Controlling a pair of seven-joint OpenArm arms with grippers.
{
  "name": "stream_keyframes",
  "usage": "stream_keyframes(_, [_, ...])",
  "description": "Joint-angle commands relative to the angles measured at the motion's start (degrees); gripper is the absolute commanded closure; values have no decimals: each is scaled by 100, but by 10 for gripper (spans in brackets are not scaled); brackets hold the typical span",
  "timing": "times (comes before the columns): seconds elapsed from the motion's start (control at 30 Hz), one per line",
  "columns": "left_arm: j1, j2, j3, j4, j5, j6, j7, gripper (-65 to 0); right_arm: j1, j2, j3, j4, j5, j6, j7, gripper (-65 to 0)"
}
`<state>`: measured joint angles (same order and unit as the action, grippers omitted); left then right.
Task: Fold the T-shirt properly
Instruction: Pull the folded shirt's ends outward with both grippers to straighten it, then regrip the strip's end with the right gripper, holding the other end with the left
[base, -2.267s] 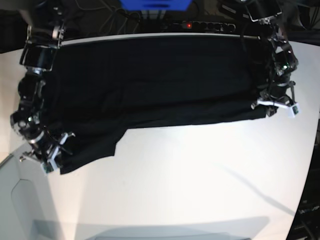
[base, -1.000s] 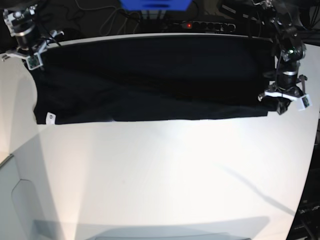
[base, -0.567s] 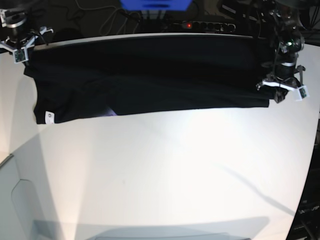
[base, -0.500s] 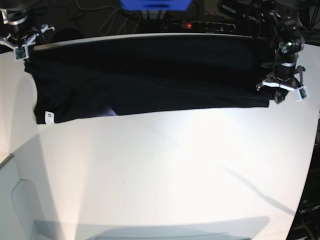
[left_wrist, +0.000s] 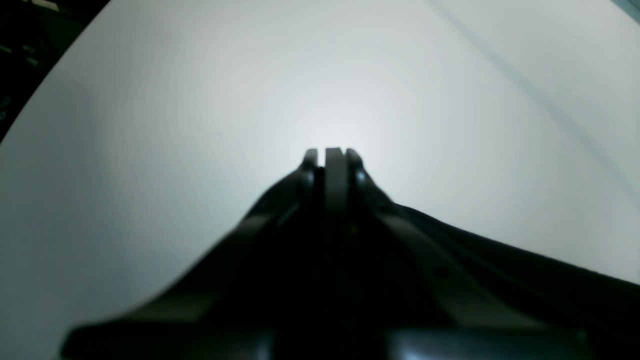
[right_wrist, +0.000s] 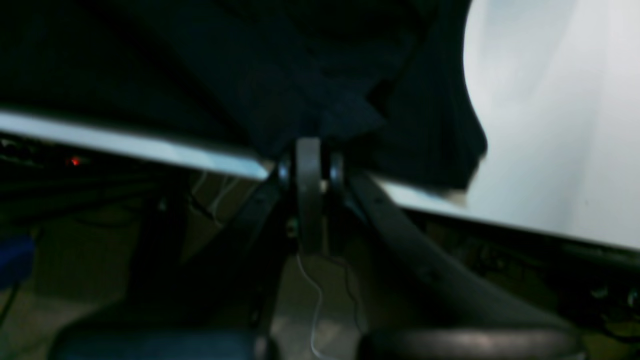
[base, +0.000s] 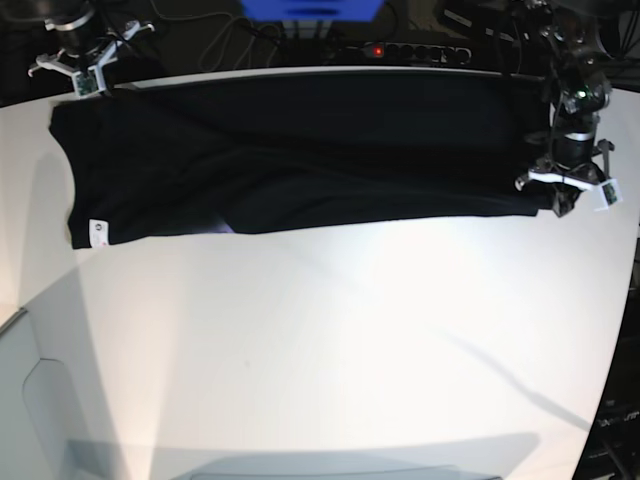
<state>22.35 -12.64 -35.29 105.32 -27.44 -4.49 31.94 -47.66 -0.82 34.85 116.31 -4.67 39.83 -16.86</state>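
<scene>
- Two tools worked the T-shirt, which lay stretched as a long black band across the far part of the white bench, its small white label at the near corner on the right arm's side.
- The right tool was pinched shut on the far corner of the cloth, just past the bench's back edge; its wrist view showed fabric bunched at the closed tips.
- The left tool was also shut, at the opposite end of the shirt; black cloth ran under it in its wrist view, and it appeared to be gripping the hem, though the hold itself was hidden.
- Judged from this, the step was a lengthwise fold: both ends would need to travel together, level and taut, so the edges met squarely without a sagging middle.
- A crooked overlap showed along the near edge and would want smoothing.
- Behind the bench sat a power strip with a red light, loose cables and a blue object; the right tool's hanging corner could snag there.
</scene>
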Motion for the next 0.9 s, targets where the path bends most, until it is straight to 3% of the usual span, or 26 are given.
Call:
stream_keyframes(0.0, [-15, -85, -54, 48, 6, 5, -148, 0, -135, 51, 36, 92, 40, 17, 108, 0])
stream_keyframes(0.4, [-217, -94, -45, -163, -21, 5, -148, 0, -856, 412, -799, 92, 31, 17, 108, 0])
stream_keyframes(0.63, [-182, -94, -45, -145, -21, -4, -148, 0, -962, 526, -632, 74, 31, 17, 108, 0])
stream_keyframes(0.87, [161, -94, -54, -145, -21, -4, -139, 0, -487, 500, 45, 74, 58, 17, 99, 0])
